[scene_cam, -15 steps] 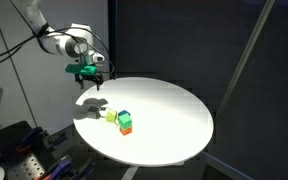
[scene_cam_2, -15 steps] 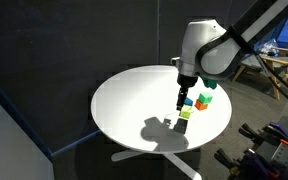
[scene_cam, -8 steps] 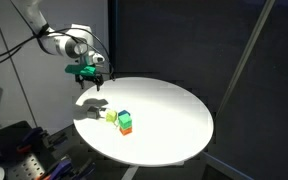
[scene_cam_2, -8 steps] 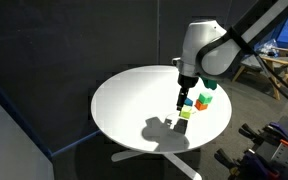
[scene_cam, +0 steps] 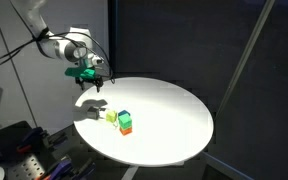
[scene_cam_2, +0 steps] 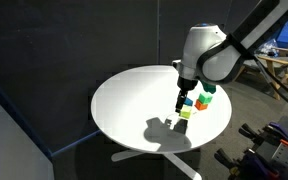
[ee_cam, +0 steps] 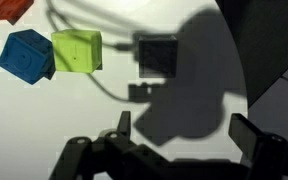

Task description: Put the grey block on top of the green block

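Wrist view: orange cube (ee_cam: 8,8) cut off by top edge — only a corner shows — and gripper (ee_cam: 184,128) body runs off the btm. The grey block (ee_cam: 156,55) sits in dark shadow, faces hard to read; in an exterior view the cube cluster (scene_cam: 121,121) is too small to tell which cubes touch.

The arm (scene_cam_2: 206,50) was white and rounded, with dark joints and black cabling; its fingers (ee_cam: 246,133) were black.
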`<state>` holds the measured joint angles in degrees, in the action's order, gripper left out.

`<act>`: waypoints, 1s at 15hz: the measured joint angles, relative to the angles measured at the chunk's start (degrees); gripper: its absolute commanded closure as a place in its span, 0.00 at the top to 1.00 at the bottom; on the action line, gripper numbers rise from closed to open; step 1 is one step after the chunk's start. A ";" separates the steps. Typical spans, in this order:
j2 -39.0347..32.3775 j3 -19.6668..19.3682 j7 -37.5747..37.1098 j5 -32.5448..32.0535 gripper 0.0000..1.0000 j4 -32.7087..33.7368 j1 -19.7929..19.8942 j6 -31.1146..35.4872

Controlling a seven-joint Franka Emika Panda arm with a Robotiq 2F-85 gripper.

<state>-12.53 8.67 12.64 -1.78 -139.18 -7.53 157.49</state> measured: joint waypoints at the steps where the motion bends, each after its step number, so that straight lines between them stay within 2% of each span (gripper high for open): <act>1: -0.50 0.00 -0.25 0.00 1.00 -0.34 0.00 1.22; 6: -3.08 -0.08 -2.50 0.00 1.00 -1.08 0.00 4.96; 15: -6.22 -1.27 -3.68 0.00 1.00 -1.10 0.08 5.55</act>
<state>-18.75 7.40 8.97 -1.78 -140.28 -7.44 163.03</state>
